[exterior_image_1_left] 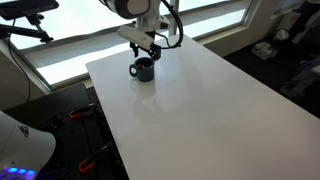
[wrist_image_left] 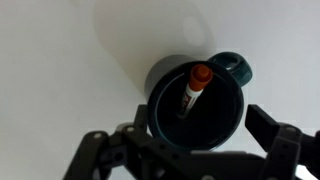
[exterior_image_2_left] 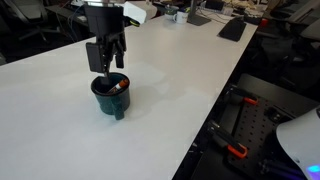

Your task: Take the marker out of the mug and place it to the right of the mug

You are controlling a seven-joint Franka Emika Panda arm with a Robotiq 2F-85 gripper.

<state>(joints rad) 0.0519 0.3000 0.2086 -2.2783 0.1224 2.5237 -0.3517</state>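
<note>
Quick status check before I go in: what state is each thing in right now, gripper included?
mug: upright on the table, not touched by anything.
marker: inside the mug, leaning against its wall, red end up near the rim, not gripped.
gripper: open, empty, hovering just above the mug's mouth.

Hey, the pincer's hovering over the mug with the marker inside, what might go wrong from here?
The marker leans against one side of the mug, so the open pincer may close beside it or only nudge it. Coming down, it could also strike the rim and tip or slide the mug across the table.
</note>
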